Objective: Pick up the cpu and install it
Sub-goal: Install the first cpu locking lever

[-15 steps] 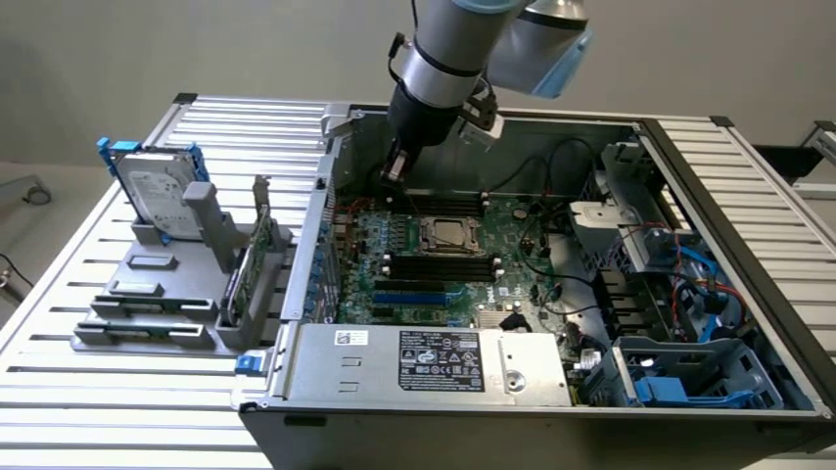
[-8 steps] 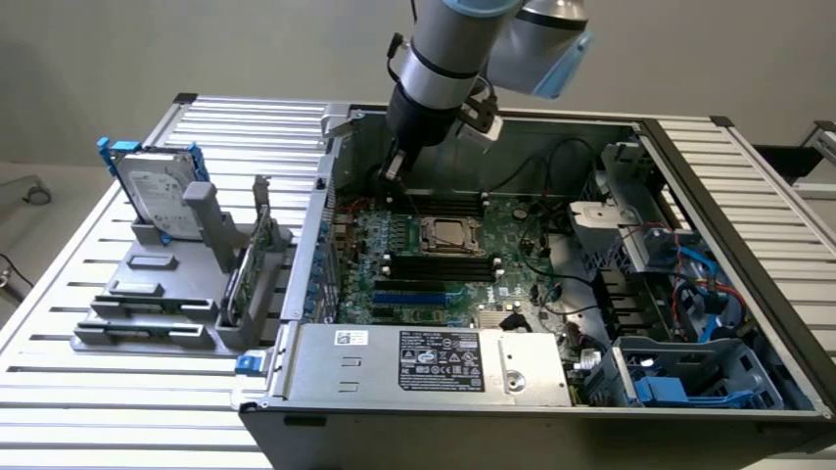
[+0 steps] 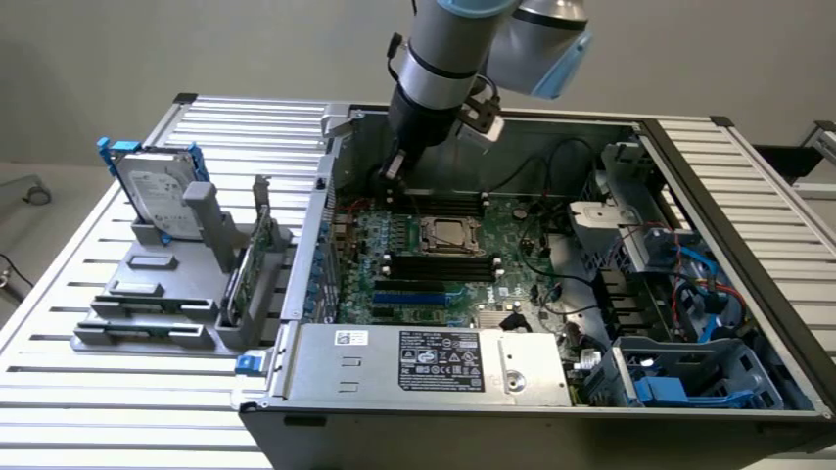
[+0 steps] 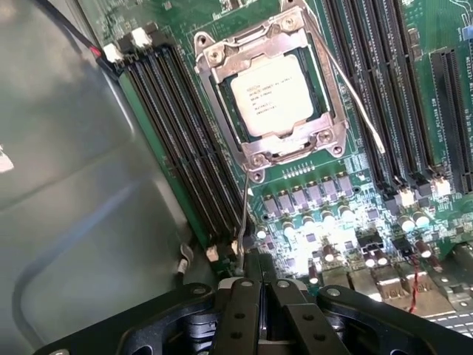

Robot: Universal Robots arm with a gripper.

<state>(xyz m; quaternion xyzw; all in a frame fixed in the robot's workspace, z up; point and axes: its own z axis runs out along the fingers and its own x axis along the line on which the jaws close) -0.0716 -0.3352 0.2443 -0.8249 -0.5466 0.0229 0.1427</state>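
Note:
The cpu point(image 4: 272, 103), a small square chip with a silver-grey top, lies in its socket on the motherboard, with the metal load frame point(image 4: 214, 70) folded down around it. In the exterior view the cpu point(image 3: 451, 235) is at the board's middle. My gripper point(image 4: 259, 275) is shut, fingers pressed together, low over the board just beyond the socket. The end of a thin wire socket lever point(image 4: 245, 214) reaches right to the fingertips; I cannot tell whether it is pinched. In the exterior view the gripper point(image 3: 392, 178) is deep inside the case, near its left wall.
Black memory slots point(image 4: 177, 133) flank the socket on both sides. A second wire lever point(image 4: 355, 103) stands off the socket's other side. The grey case wall point(image 4: 74, 192) is close by. A hard drive with blue brackets point(image 3: 157, 191) stands on a grey holder outside the case.

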